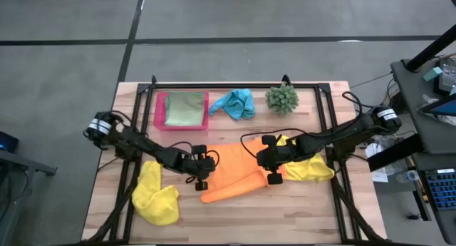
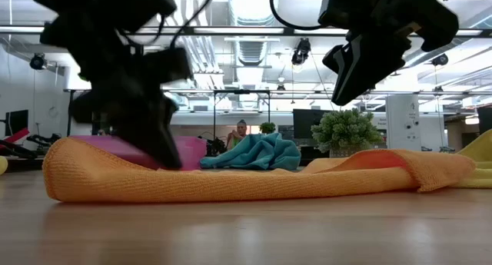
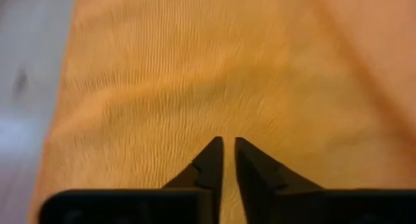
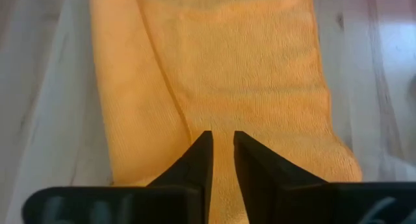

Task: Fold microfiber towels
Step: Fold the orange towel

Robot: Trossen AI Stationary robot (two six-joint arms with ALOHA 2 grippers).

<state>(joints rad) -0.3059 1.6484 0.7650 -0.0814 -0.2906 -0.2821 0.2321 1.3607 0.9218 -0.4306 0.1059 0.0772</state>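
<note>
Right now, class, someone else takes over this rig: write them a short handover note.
Left gripper: shut, down at the orange towel's left end; it pinches no cloth.
Right gripper: nearly shut, above the towel's right part, holding nothing.
Green towel lies folded in the pink tray.
Blue towel and two yellow towels lie crumpled.
Left: finish the orange, then those three.

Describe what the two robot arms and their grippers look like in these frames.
Both arms are black, jointed, with silver-ringed joints near their bases and thin black cables looping above them. The left gripper and right gripper each end in two dark, wedge-shaped fingers tapering to points.
</note>
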